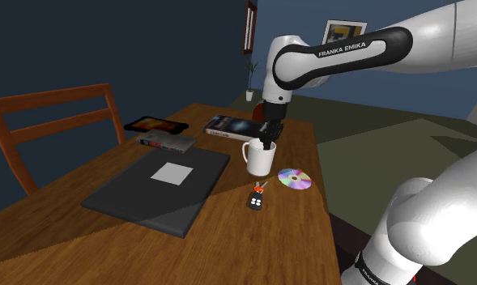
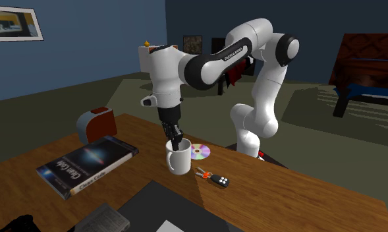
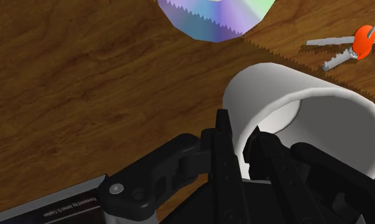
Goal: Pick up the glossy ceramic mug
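Over the wooden table (image 1: pixel 253 243) the white arm reached out from its stand. In the shoulder view its forearm ran level from the upper right toward the middle, then the wrist bent sharply so that the hand pointed almost straight down. The second exterior view showed the same pose from across the table: base link upright, elbow high, forearm stretched toward that view's left, and the black gripper (image 2: pixel 175 140) hanging down onto the white mug (image 2: pixel 179 160). The mug stood upright on the table, nearer its edge on the robot's side, with the CD (image 1: pixel 294 179) just beside it and the keys (image 1: pixel 256 197) with a dark fob near its foot. In the wrist view the fingers (image 3: pixel 224 146) straddled the mug's rim, one outside the wall and one inside the cup. They were drawn in to a narrow gap, with the white wall pinched between them, so the gripper had hold of the mug by its wall. A book (image 2: pixel 87 165) lay on the table behind the mug, well apart from it, and a dark flat pad (image 1: pixel 159 186) lay toward the shoulder view's left.
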Controlling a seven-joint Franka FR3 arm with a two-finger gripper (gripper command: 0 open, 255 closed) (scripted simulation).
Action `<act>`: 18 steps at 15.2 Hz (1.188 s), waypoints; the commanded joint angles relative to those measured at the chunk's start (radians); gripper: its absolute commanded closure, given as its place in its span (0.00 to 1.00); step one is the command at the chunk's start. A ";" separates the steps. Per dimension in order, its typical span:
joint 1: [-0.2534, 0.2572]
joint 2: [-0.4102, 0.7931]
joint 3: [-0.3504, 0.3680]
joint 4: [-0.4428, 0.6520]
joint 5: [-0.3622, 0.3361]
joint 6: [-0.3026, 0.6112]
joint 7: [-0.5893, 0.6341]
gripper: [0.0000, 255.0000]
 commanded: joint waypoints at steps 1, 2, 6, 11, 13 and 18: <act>0.000 0.000 0.000 0.000 0.000 0.000 0.000 1.00; 0.000 0.000 0.000 0.000 0.000 0.000 0.000 1.00; 0.000 -0.004 0.000 0.036 -0.001 -0.040 0.003 1.00; 0.000 -0.009 -0.001 0.098 -0.002 -0.108 0.007 1.00; 0.000 -0.010 -0.001 0.125 -0.003 -0.135 0.009 1.00; 0.000 -0.008 -0.002 0.194 -0.004 -0.202 0.013 1.00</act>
